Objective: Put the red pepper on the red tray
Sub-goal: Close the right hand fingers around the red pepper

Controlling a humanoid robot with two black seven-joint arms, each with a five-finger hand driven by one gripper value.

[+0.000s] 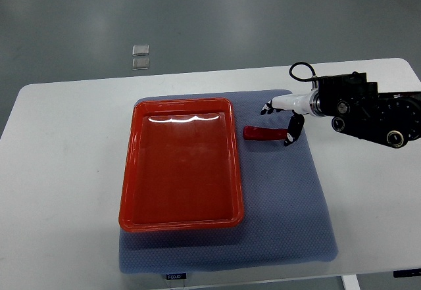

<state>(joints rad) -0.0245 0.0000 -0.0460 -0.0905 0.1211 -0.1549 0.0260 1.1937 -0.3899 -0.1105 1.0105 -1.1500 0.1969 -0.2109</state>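
The right robot hand (284, 120) reaches in from the right edge, its fingers spread and holding nothing, poised just above the stem end of the red pepper (263, 133). The pepper lies flat on the blue mat (289, 204), just right of the red tray (181, 165) and outside it. The tray sits on the same mat, which covers the middle of the white worktop (59, 171).

- Small dark tag (175, 276) on the near edge of the blue-grey mat (289, 224), light lettering, too small to read for certain.
- Dark label (406, 273) at the table's (59, 171) near right edge, print illegible.
- Nothing else carries legible text.
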